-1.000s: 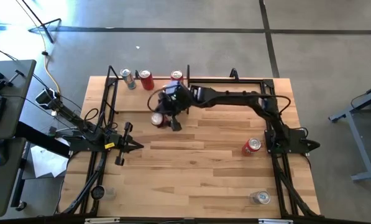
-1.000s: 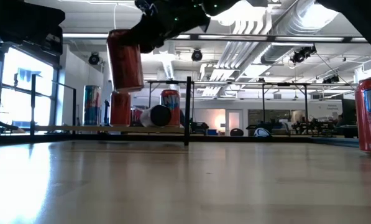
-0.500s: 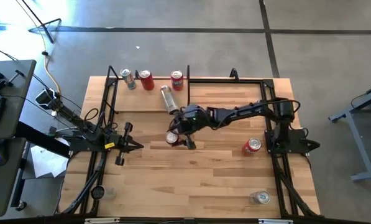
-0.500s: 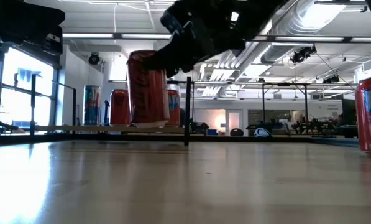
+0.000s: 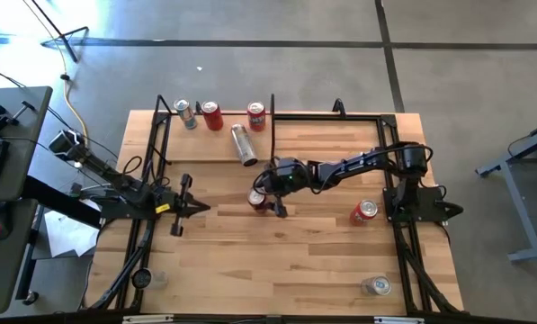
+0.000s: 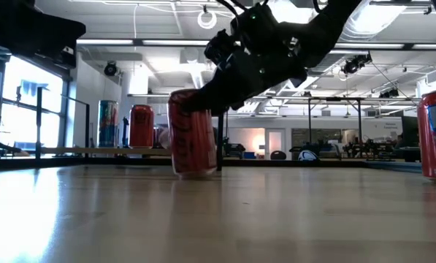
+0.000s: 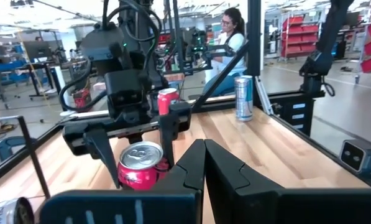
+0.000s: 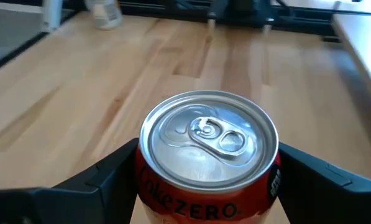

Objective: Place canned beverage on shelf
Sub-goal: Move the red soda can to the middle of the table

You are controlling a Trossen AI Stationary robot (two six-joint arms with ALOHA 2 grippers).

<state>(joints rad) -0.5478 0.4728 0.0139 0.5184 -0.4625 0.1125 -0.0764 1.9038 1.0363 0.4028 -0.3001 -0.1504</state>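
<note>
Right gripper (image 5: 264,202) has its jaws clamped on the upright red can (image 5: 257,199) mid-surface; shelf (image 5: 216,147) lies farther back w/ a silver can (image 5: 243,144) toppled on it. Left gripper (image 5: 196,208) jaws closed, idle.

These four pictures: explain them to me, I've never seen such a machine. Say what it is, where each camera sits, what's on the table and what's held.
It is a robot with two dark arms at a wooden table, each ending in two fingers.

One camera looks straight down, one sits at table height, and one rides on each wrist.

The right gripper has its fingers around a red can standing mid-table. The left gripper waits shut at the table's left.

On the shelf at the far edge stand three cans, with a silver can lying on its side. Another red can and a clear can stand on the right.
</note>
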